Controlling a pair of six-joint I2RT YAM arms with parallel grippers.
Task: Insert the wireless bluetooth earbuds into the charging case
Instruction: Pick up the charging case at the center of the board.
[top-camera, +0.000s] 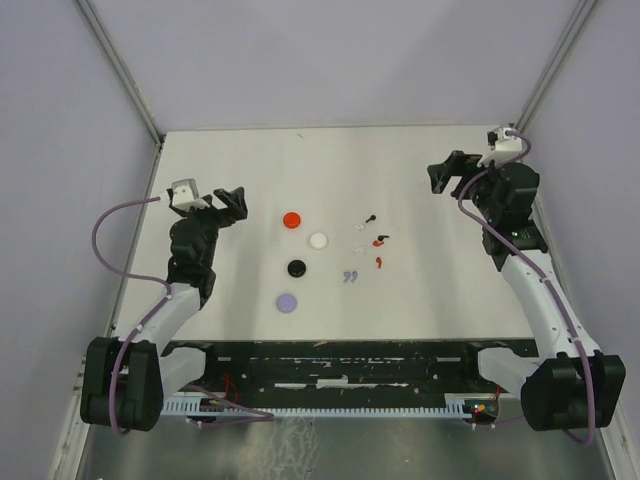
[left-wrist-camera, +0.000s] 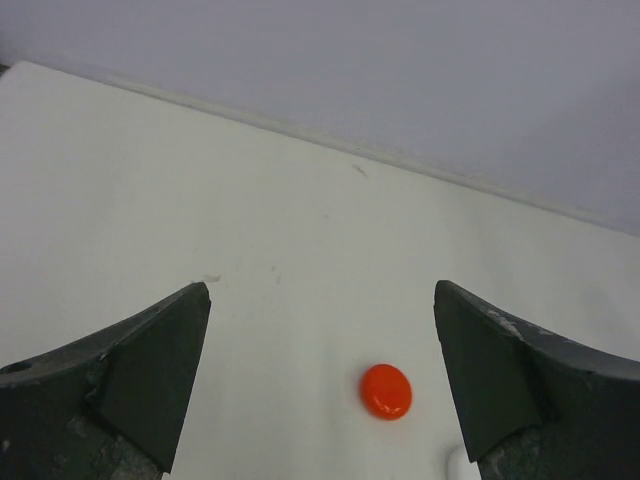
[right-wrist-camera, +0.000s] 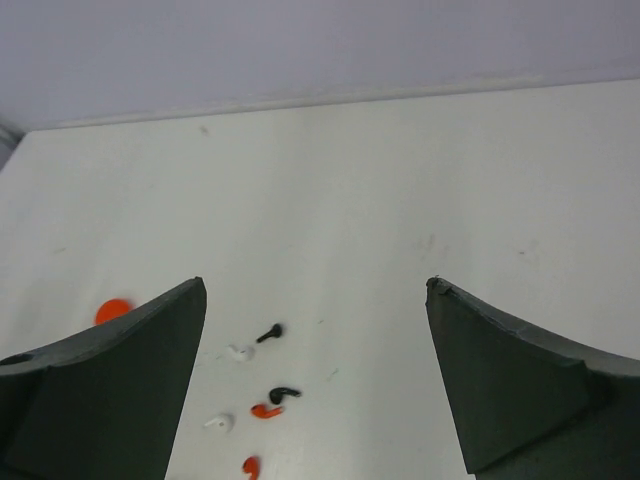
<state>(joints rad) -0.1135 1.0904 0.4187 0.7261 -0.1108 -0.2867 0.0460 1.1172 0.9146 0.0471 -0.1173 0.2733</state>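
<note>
Seemingly pre-grasp: earbuds lie loose right of centre on the tabletop, discs leftward, with left hand and right hand spread wide, empty, flanking them, likely ready to reach in.

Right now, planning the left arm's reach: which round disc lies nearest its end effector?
The red disc, rearmost of the four; the white disc, black disc and lavender disc lie farther from the left end effector.

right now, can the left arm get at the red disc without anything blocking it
Probably yes. The left gripper is open and faces the red disc, which lies between and ahead of its jaws in the left wrist view. Only bare table separates them, and the earbuds lie farther off.
</note>
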